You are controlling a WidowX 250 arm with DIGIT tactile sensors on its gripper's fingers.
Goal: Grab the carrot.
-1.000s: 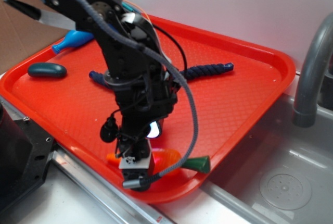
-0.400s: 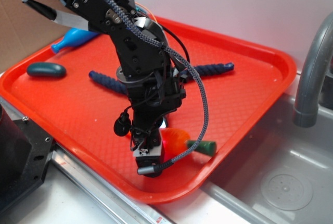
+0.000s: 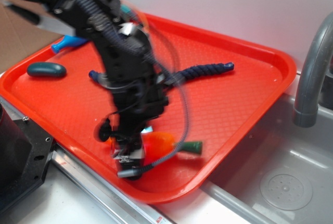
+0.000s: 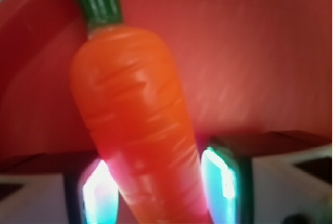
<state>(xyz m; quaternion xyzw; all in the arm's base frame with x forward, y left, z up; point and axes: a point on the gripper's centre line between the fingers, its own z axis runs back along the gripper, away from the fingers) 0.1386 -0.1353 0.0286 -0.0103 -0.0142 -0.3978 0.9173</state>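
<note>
Carrot (image 4: 135, 125) between fingers (image 4: 223, 174).
Gripper (image 3: 130, 153) apparently clamped on it; tray (image 3: 234, 94) below.

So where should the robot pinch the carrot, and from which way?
Best across the middle of the carrot, coming down from above with one finger on each side. The carrot lies flat on the tray, stem pointing away, so its long sides are open. That is about where the gripper sits now, and it seems to have just closed on the carrot.
</note>
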